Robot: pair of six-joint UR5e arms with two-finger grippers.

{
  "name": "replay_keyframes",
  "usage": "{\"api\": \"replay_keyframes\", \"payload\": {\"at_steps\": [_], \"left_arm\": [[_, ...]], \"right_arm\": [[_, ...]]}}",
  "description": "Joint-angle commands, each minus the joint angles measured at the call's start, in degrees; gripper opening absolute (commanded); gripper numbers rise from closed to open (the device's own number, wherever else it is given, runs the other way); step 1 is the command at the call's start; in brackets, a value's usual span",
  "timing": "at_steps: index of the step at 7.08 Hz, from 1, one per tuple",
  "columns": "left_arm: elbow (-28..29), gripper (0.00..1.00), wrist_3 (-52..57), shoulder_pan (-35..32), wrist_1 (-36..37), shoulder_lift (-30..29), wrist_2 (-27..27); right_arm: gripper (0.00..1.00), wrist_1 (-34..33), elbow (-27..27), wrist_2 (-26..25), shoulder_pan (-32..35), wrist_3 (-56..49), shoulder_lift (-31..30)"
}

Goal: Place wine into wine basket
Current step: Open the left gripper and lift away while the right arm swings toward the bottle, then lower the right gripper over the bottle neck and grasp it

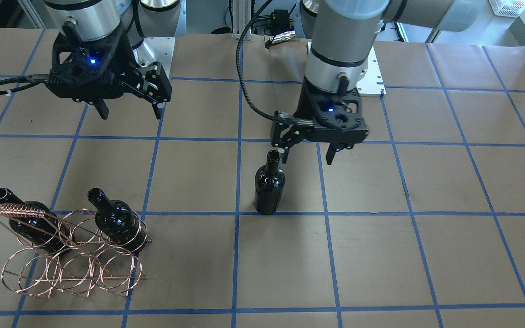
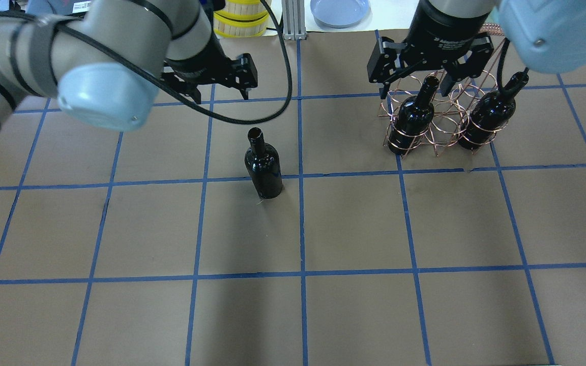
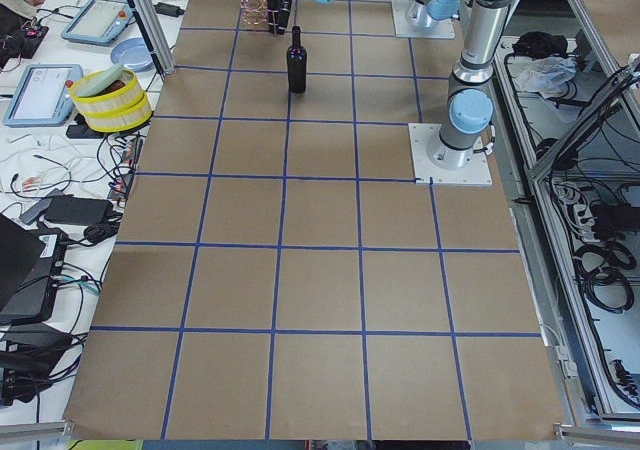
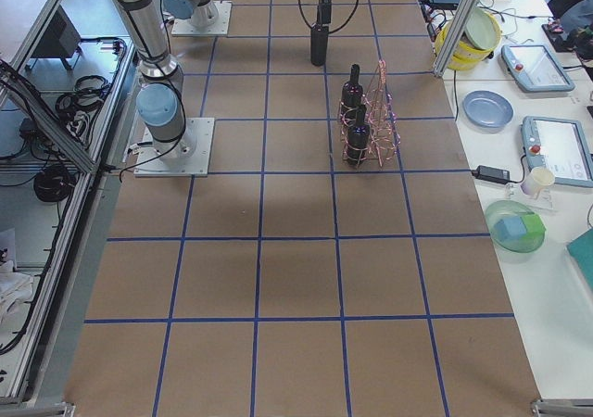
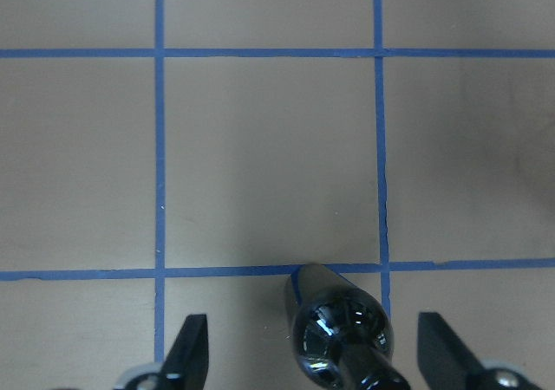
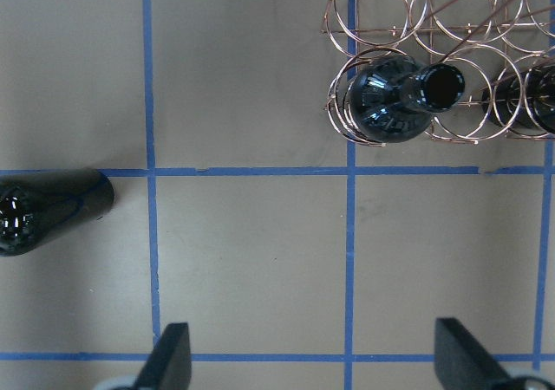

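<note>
Wine stands upright, apparently untouched, beneath splayed left gripper.

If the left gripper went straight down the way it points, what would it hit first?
Likely the upright wine, which the wrist view shows between the fingers of the open left gripper, though its neck stands off to one side of them. Depth is unclear.
</note>
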Motion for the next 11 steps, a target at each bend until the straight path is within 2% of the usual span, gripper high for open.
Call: {"api": "replay_keyframes", "payload": {"at_steps": [1,2,3,5,6,7,10,11], "left_arm": [[5.9,0.95,4.2,10.2,-11.7,1.8,-3.8],[5.9,0.95,5.5,10.8,-15.7,3.3,-3.4],[5.5,1.00,5.5,10.0,-20.3,5.9,-3.2],[3.3,1.00,5.9,9.9,-20.7,7.5,-1.4],[1.9,1.00,8.4,9.8,-20.4,8.0,2.7],[2.0,1.00,15.8,9.8,-20.1,8.4,2.5],[1.8,1.00,16.2,8.4,-20.1,8.8,2.0],[1.8,1.00,16.2,8.4,-20.1,9.0,1.9]], "right_arm": [[1.00,-2.8,-2.6,0.2,4.6,9.5,4.3],[1.00,-3.0,-5.7,-0.1,7.8,13.5,7.6],[1.00,-5.8,-7.2,-0.2,12.0,20.3,11.1],[1.00,-12.7,-7.7,-2.2,17.3,27.6,15.8],[1.00,-13.5,-8.0,-2.1,17.8,29.0,16.9],[1.00,-13.8,-8.2,-2.3,19.5,29.1,18.0],[0.99,-14.4,-7.4,-1.9,21.3,27.2,19.3],[0.96,-14.6,-6.4,-1.5,21.3,26.6,19.8]]}}
